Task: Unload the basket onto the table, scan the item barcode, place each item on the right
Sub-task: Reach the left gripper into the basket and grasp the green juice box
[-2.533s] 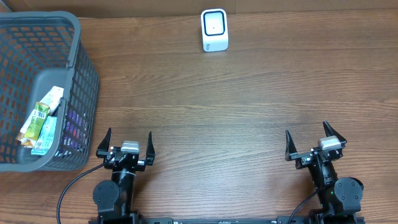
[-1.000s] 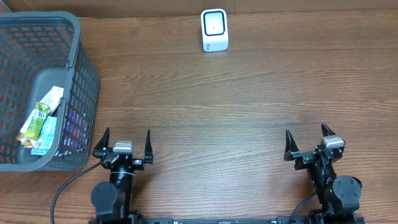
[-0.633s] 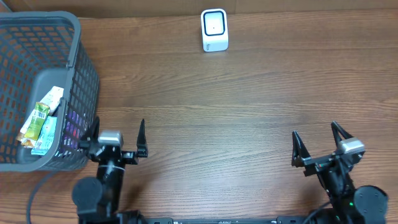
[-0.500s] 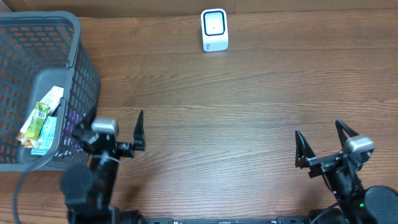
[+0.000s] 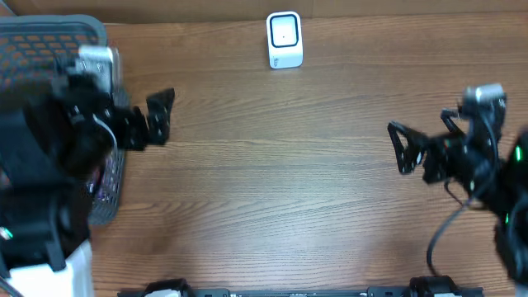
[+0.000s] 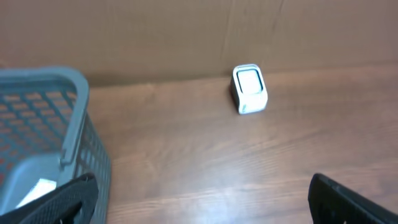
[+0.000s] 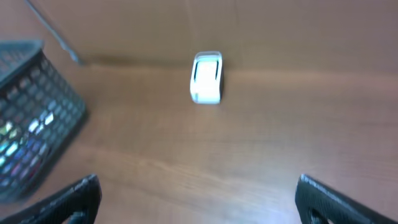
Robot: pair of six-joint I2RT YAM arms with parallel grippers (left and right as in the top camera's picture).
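Packets (image 7: 11,142) lie untouched in the basket (image 5: 51,22) at upper left; both arms have risen from the bottom edge, left gripper (image 6: 203,182) now by the basket, right gripper (image 7: 198,182) mid-right, both spread wide and empty; scanner (image 5: 285,39) stands top centre; a pickup likely comes next.

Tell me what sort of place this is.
Probably a mock shop checkout rather than a real store: a small white barcode scanner stands at the back of a wooden table, a grey plastic shopping basket sits at its left end, and plain cardboard forms the backdrop.
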